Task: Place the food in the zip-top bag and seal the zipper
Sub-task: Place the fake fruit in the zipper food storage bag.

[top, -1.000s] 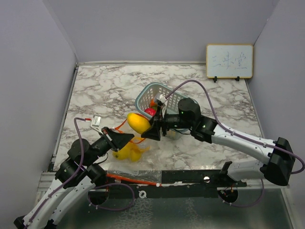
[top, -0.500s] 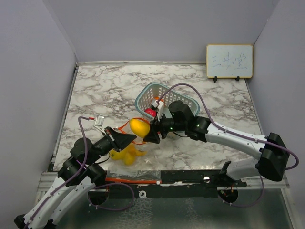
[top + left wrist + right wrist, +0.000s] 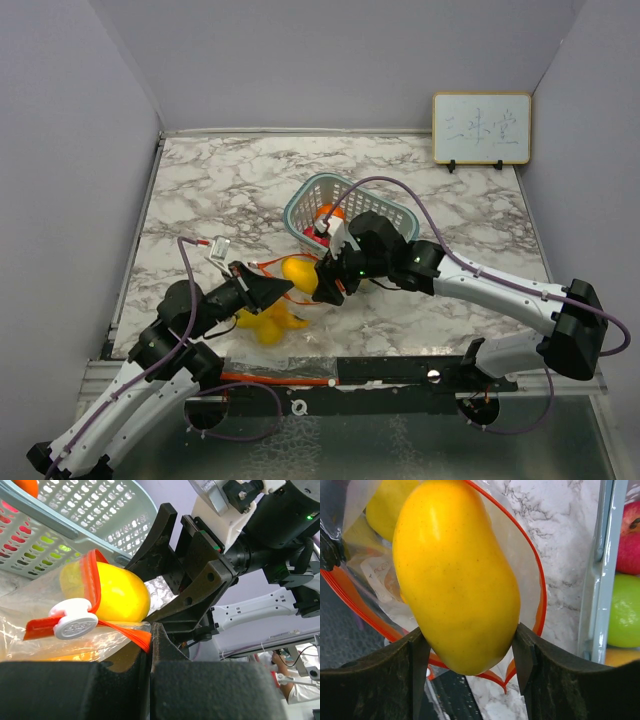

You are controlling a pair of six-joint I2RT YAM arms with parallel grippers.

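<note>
My right gripper (image 3: pixel 322 282) is opening around a yellow oval fruit (image 3: pixel 298 272) in the open mouth of the clear zip-top bag (image 3: pixel 268 322). In the right wrist view the fruit (image 3: pixel 455 575) sits between my fingers (image 3: pixel 415 655), ringed by the orange-red zipper (image 3: pixel 540 595). Another yellow fruit (image 3: pixel 385 505) lies inside the bag. My left gripper (image 3: pixel 268 289) is shut on the zipper strip (image 3: pixel 142 640) and holds the mouth up. The white slider (image 3: pixel 75 625) sits on the strip to the left. The yellow fruit (image 3: pixel 120 592) shows behind the strip.
The teal lattice basket (image 3: pixel 345 205) stands just behind the right gripper, with a red fruit (image 3: pixel 632 530), a green one (image 3: pixel 625 610) and an orange one (image 3: pixel 330 212) inside. A whiteboard (image 3: pixel 481 128) stands at the back right. Walls enclose the marble table.
My right gripper has carried the yellow fruit down, into the bag's mouth. My left gripper has shifted a little to the right with the strip.
</note>
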